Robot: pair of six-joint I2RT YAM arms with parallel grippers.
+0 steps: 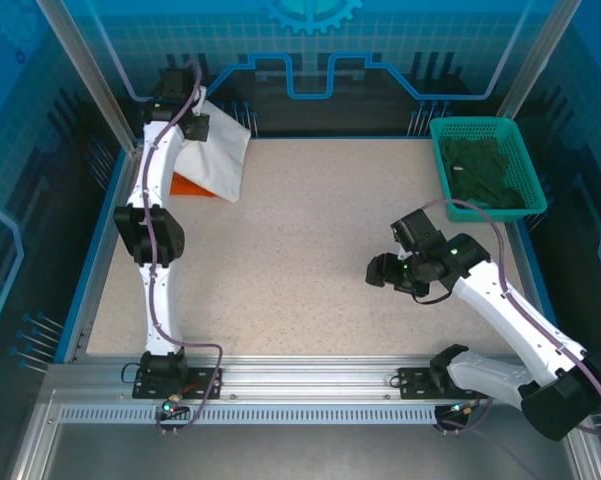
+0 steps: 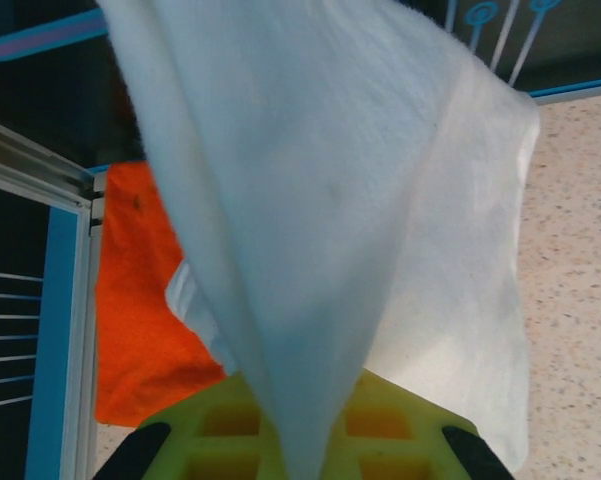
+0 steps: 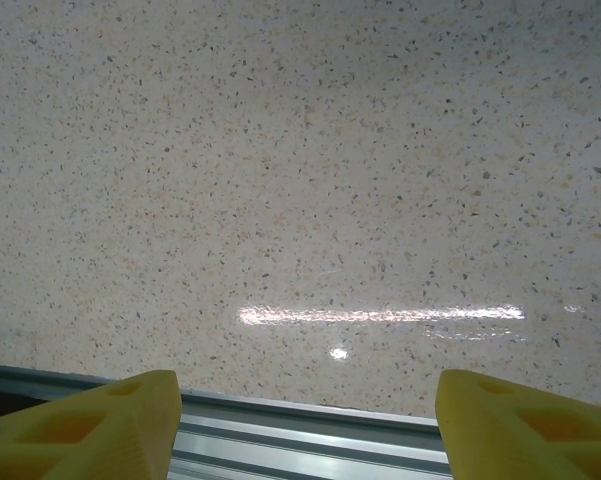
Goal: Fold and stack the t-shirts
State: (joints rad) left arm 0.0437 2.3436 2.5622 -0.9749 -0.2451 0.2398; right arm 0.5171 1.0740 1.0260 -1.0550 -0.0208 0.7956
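In the far left corner, the white t-shirt (image 1: 220, 155) hangs lifted from my left gripper (image 1: 193, 126), which is shut on a pinch of its cloth. Its lower edge rests on the table. The orange t-shirt (image 1: 190, 186) lies flat beneath it, mostly covered. From the left wrist, the white t-shirt (image 2: 330, 200) drapes out of the left gripper (image 2: 300, 445), with the orange t-shirt (image 2: 140, 300) below on the left. My right gripper (image 1: 382, 272) hovers open over bare table at mid right. Its yellow fingers (image 3: 90, 430) stand wide apart with nothing between them.
A green basket (image 1: 485, 126) holding dark green cloth stands at the back right corner. Blue frame walls run close behind and left of the shirts. The speckled table (image 1: 310, 250) stretches between the arms, and an aluminium rail (image 3: 310, 430) shows under the right gripper.
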